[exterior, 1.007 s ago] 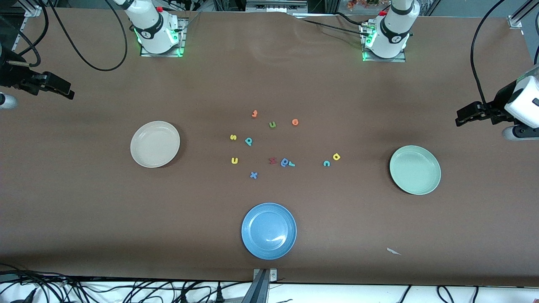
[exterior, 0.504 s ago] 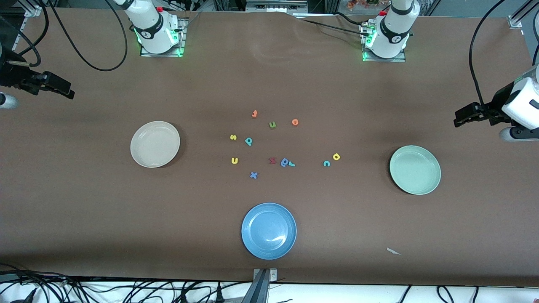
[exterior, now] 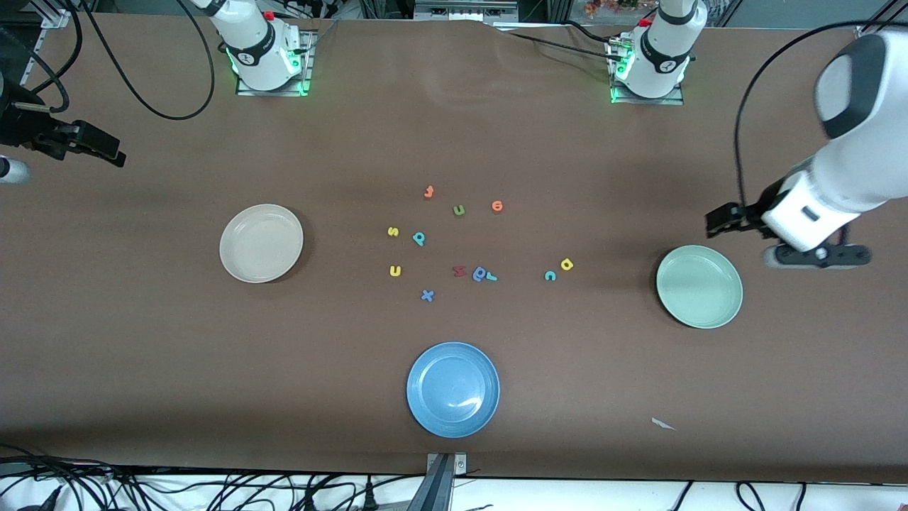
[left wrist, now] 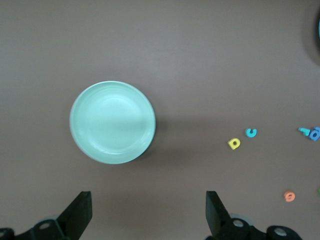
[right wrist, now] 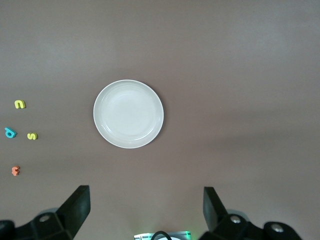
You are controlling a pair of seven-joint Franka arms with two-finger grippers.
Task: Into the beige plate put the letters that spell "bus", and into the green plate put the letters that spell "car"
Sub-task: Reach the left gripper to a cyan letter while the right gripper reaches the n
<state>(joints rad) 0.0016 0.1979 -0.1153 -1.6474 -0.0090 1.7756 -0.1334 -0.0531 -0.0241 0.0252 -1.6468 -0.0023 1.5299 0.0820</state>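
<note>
Sorting: nothing moved yet.
Letters: "c" (exterior: pixel 550 275) and "a" (exterior: pixel 566 265) together mid-surface; "s" (exterior: pixel 393 231), "u" (exterior: pixel 395 270), "b" (exterior: pixel 418 238) toward beige plate (exterior: pixel 237 266).
Green plate (exterior: pixel 723 312): bare.
Left claw (exterior: pixel 716 221): wide open, empty, just beside green plate.
Right claw (exterior: pixel 106 150): open, empty, waiting.
Next: probably reach for "c".
</note>
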